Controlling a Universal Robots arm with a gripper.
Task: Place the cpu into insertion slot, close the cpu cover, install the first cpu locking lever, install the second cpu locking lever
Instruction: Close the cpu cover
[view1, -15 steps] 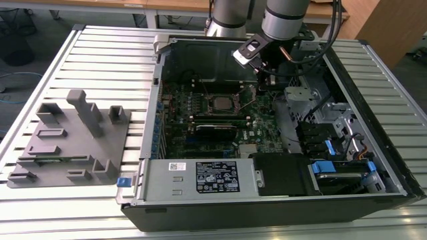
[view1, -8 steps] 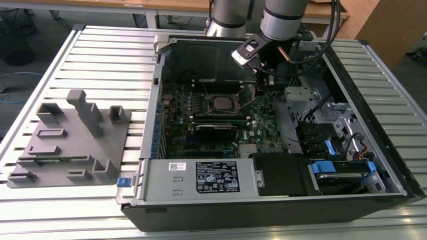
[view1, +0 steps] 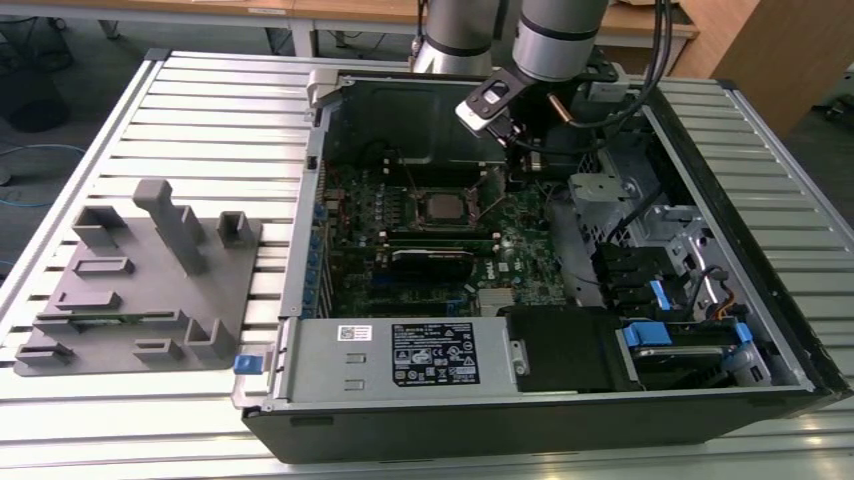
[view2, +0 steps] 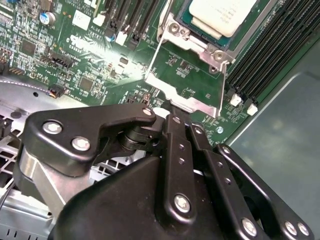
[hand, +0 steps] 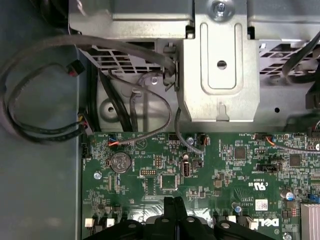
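done: cpu (view2: 220, 15) in slot (view2: 197, 42), frame top.
left: cover (view2: 182, 97) open; both levers.
hand (view2: 169, 114): closed, empty, tips at cover edge.

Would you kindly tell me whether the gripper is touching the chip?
Apart. In the second wrist view the gripper ends short of the chip, with the open cover frame between them.

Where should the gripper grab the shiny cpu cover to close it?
Grip the cpu cover by the middle of its free edge, farthest from the cpu. The cover stands tilted open, a thin frame with a big cut-out, so probably pinch across that edge, coming from the side away from the cpu.
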